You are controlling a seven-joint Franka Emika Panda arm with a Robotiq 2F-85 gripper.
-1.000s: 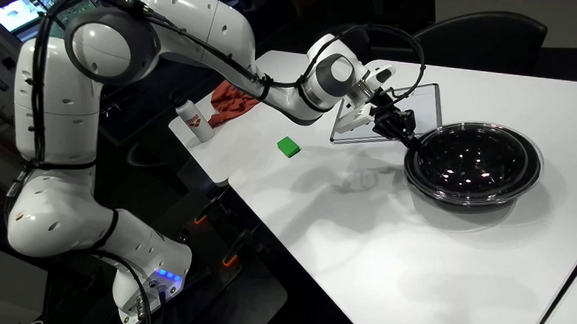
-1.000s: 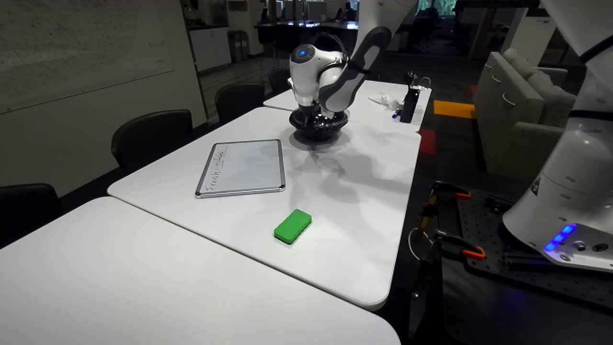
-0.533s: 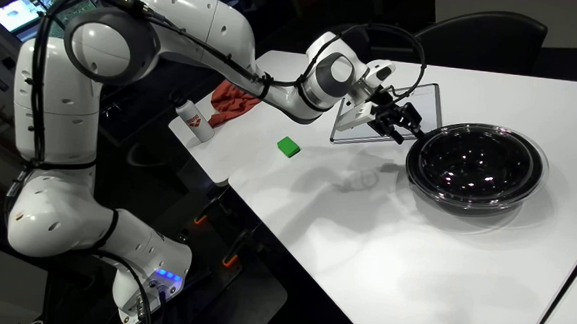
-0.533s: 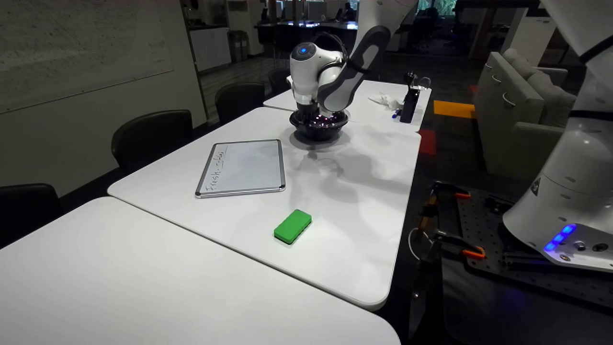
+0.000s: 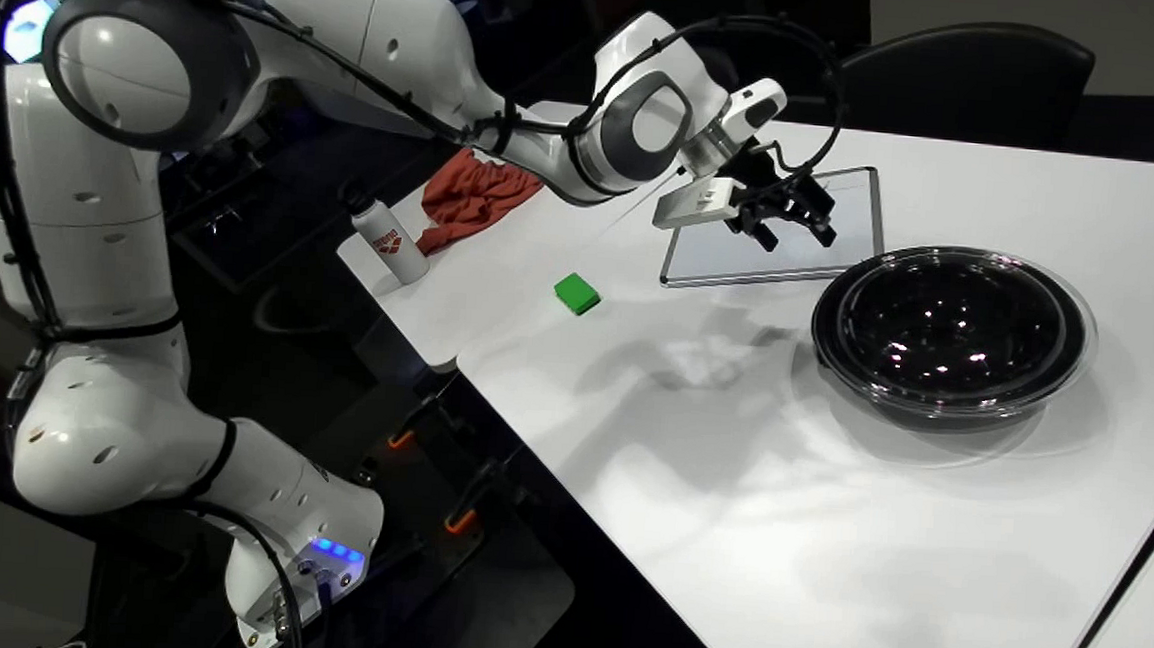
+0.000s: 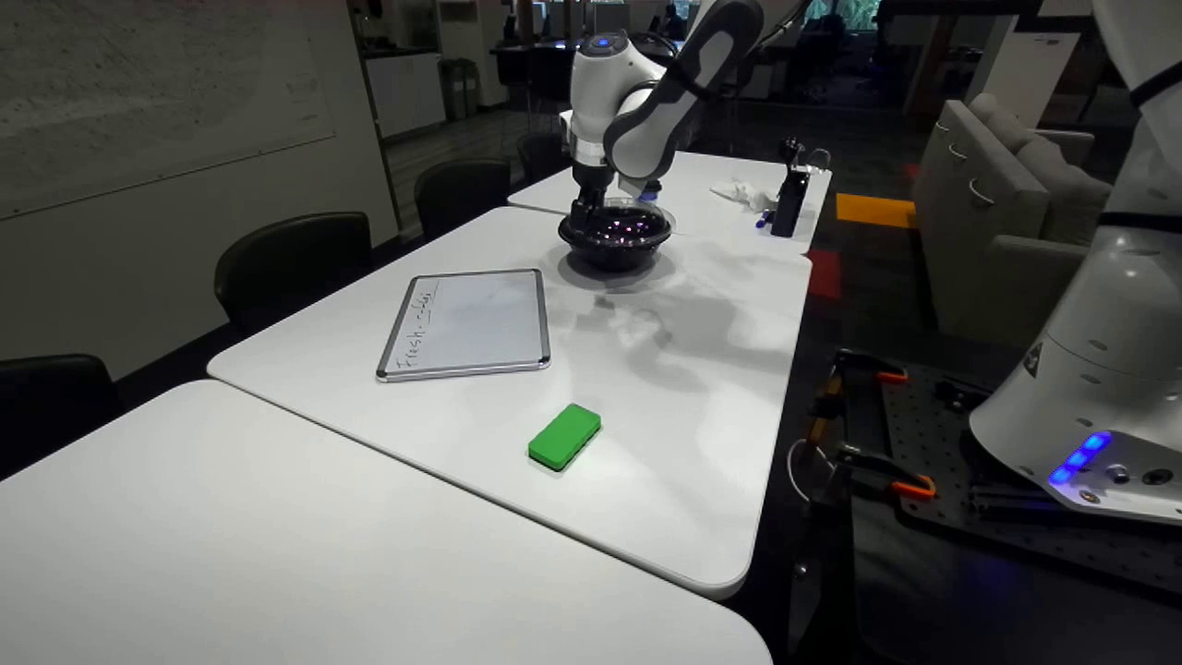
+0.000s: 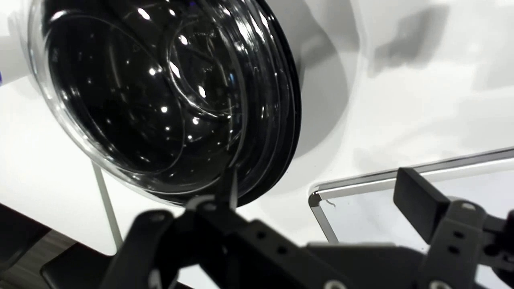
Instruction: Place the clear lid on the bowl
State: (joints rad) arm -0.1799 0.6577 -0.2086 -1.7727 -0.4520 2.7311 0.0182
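Observation:
The glossy black bowl (image 5: 932,414) stands upright on the table, seen in both exterior views (image 6: 614,254). The clear lid (image 5: 953,312) lies over its top, dome up, shifted a little so that its edge overhangs on the side away from my gripper. The wrist view shows that overhanging rim of the lid (image 7: 80,141), while black rim of the bowl (image 7: 296,100) shows on the opposite side. Whether the lid's edge is seated all round, I cannot tell. My gripper (image 5: 796,239) is open, raised beside the bowl with nothing between its fingertips (image 7: 417,200).
A framed whiteboard (image 6: 476,323) lies flat beside the bowl, beneath my gripper. A green eraser (image 6: 565,436) rests nearer the table's edge. A red cloth (image 5: 474,208) and a white bottle (image 5: 390,240) lie farther off. A black holder (image 6: 790,203) stands at the far table.
My gripper has opened and let go of the lid's edge, then risen and drawn back from the bowl. The lid and bowl shifted slightly away from the gripper, then stayed put.

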